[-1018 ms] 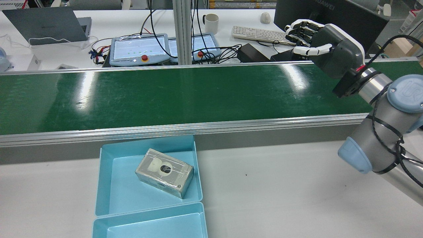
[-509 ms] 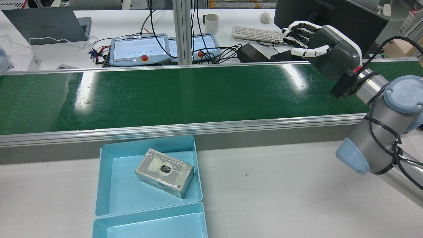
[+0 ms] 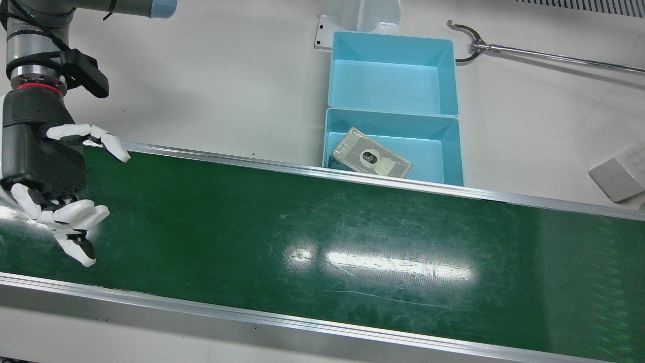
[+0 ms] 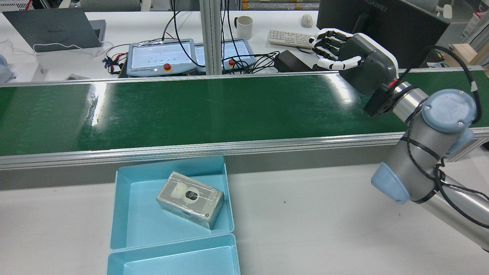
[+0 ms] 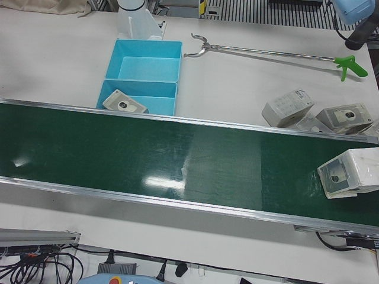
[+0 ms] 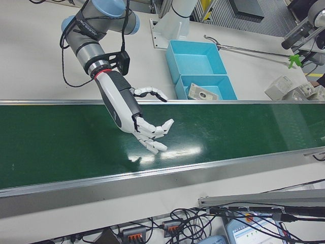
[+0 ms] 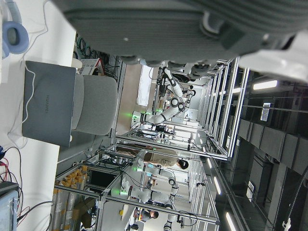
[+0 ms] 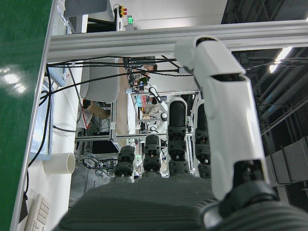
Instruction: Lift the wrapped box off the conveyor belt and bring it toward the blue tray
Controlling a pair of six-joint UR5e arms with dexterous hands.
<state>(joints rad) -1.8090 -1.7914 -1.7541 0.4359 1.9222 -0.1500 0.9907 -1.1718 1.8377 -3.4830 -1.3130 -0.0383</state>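
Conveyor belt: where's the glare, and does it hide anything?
Front view: a bright streak of lamp reflection mid-belt on the conveyor belt, on bare belt only. Rear view: two slanted glare bands, nothing under them. Left-front view: a weaker patch; the wrapped box on the belt looks nearly blown out white. Right-front view: small glints just below the right hand.

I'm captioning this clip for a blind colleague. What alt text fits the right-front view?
The right hand, open and empty with fingers spread, hangs over the bare green conveyor belt. Beyond the belt, a wrapped box lies in the nearer of two blue trays on the white table.
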